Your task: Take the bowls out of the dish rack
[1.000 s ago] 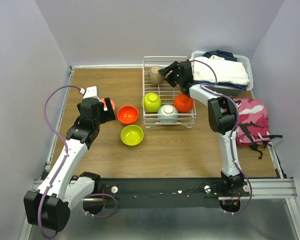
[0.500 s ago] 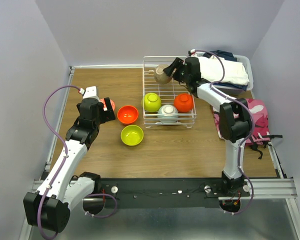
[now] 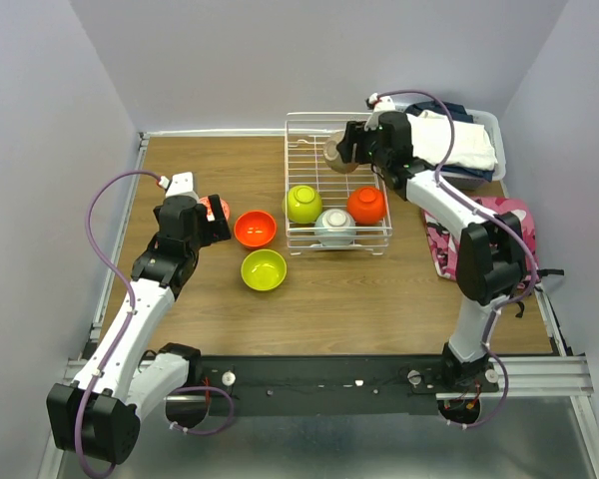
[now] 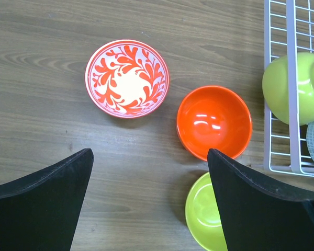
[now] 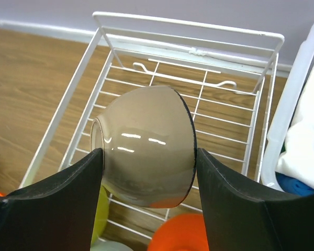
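My right gripper (image 3: 347,152) is shut on the taupe bowl (image 3: 334,153) and holds it on its side above the white wire dish rack (image 3: 301,122); in the right wrist view the bowl (image 5: 144,144) sits between both fingers. In the rack lie a lime-green bowl (image 3: 303,204), a pale blue bowl (image 3: 334,227) and an orange bowl (image 3: 366,206). On the table left of the rack are an orange bowl (image 3: 256,229), a lime-green bowl (image 3: 264,269) and the white-and-red patterned bowl (image 4: 127,78). My left gripper (image 3: 215,221) is open and empty above the table near these.
A grey bin of folded clothes (image 3: 449,140) stands right of the rack. A pink camouflage bag (image 3: 494,239) lies at the table's right edge. Walls close the table on three sides.
My right gripper has lifted the taupe bowl off the rack's back left and carried it up and to the right. The left arm has not moved.
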